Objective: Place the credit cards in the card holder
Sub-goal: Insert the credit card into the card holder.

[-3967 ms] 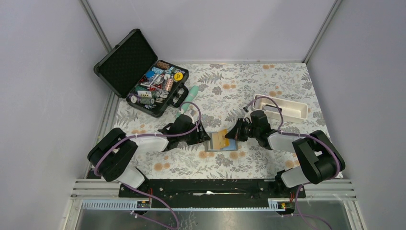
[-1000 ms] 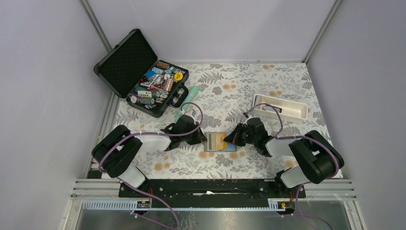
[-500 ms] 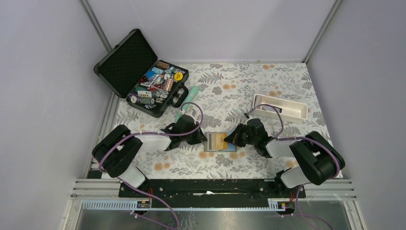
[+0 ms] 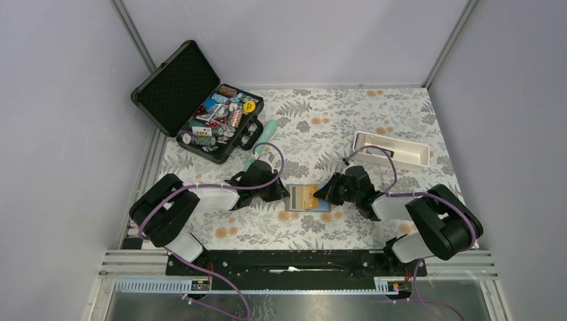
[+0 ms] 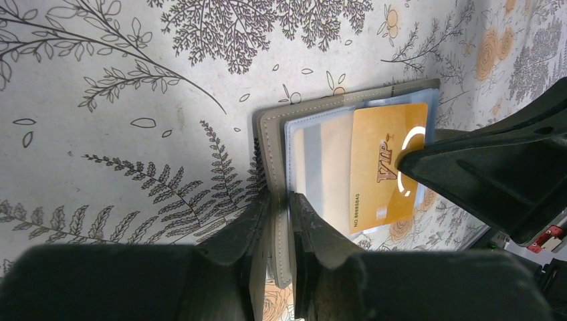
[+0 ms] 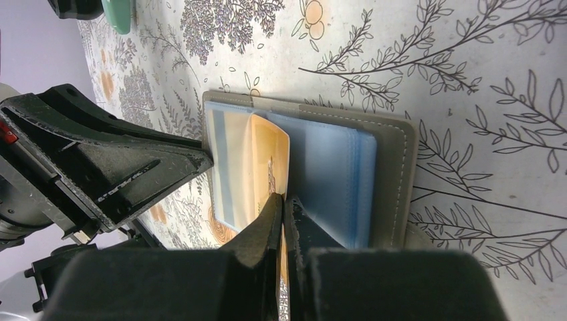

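Card holder (image 4: 308,198) lies open and flat on the tabletop (image 4: 374,120), directly between the two sets of fingers

- Left fingers (image 5: 249,234): nearly closed, pinching the cover edge nearest them, so the holder is pinned
- Right fingers (image 6: 262,234): nearly closed on the near edge of the gold card (image 5: 388,167). Its far end looks tucked under a clear sleeve; the rest sits outside, just ahead of the tips

Judgement: insertion partly done – card not seated

Risks:
- leading edge snags on the sleeve lip, so the thin card bows or skids in the pinch
- push drags the holder towards the left fingers if their hold on so narrow a strip slips
- right tips meet the sleeve before the card is home; letting go then leaves it half out
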Robot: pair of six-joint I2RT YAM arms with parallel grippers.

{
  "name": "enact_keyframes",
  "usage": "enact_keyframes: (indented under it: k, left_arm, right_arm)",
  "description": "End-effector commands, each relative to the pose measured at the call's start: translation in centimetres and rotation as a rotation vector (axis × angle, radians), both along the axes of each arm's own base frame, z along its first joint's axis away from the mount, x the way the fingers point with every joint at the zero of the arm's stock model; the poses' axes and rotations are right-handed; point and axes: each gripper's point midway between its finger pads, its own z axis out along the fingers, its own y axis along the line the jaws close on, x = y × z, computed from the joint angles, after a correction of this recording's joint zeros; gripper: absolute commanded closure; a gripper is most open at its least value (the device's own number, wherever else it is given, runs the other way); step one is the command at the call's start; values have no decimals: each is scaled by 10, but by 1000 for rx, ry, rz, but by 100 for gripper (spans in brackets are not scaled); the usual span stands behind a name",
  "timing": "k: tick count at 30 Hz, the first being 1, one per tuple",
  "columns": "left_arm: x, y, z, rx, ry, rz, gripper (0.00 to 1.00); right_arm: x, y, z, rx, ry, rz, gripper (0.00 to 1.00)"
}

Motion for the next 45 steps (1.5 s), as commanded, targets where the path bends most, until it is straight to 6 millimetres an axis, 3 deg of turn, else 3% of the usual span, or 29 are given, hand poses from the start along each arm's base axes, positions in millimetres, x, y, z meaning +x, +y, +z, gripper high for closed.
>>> enact_keyframes:
  k: [1, 23, 45]
  left_arm:
    - [-21, 21, -32, 125, 87, -16, 83]
    - [-20, 18, -32, 121, 89, -24, 83]
    - [-21, 19, -31, 122, 88, -25, 83]
  right_arm:
    - [-13, -24, -29, -139, 64, -43, 100]
    - [-16, -17, -34, -155, 75, 12, 100]
    - [-36, -24, -38, -173, 120, 25, 100]
